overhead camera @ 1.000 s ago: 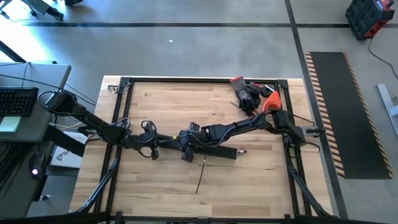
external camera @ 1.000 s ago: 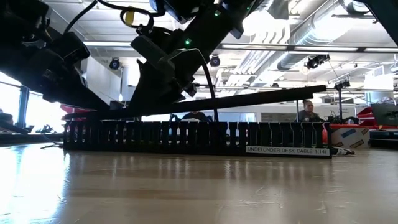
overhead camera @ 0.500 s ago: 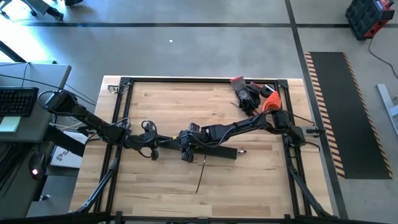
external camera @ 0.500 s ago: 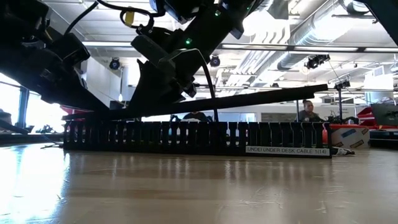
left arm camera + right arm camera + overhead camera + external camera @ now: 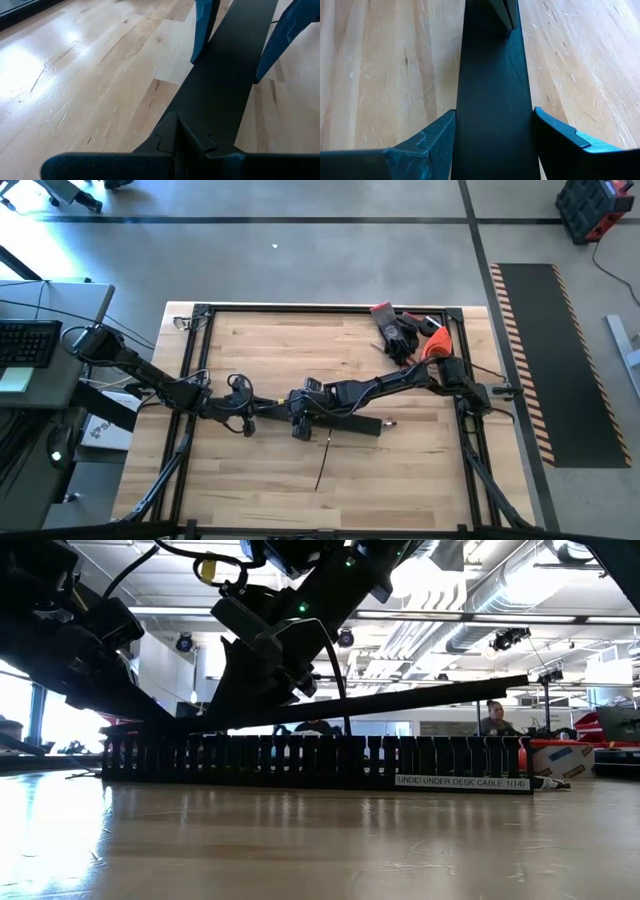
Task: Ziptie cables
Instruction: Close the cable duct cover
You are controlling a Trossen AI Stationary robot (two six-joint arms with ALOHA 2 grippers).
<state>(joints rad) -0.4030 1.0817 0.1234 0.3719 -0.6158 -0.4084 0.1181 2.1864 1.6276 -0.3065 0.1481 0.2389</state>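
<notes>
1. The thin cable rises from the strip, above the table, in neither gripper.
2. The right gripper (image 5: 495,145) clamps the strip's 2 edges; the left gripper (image 5: 181,145) sits fingers together at its end.
3. It is probably light, limp and springy: pinch it mid-length.

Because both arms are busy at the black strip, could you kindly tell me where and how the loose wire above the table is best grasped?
I'd take the loose wire near mid-length, from the side, spanning across its line: it rises in a curve from the black strip where the left end effector and right end effector are.
</notes>
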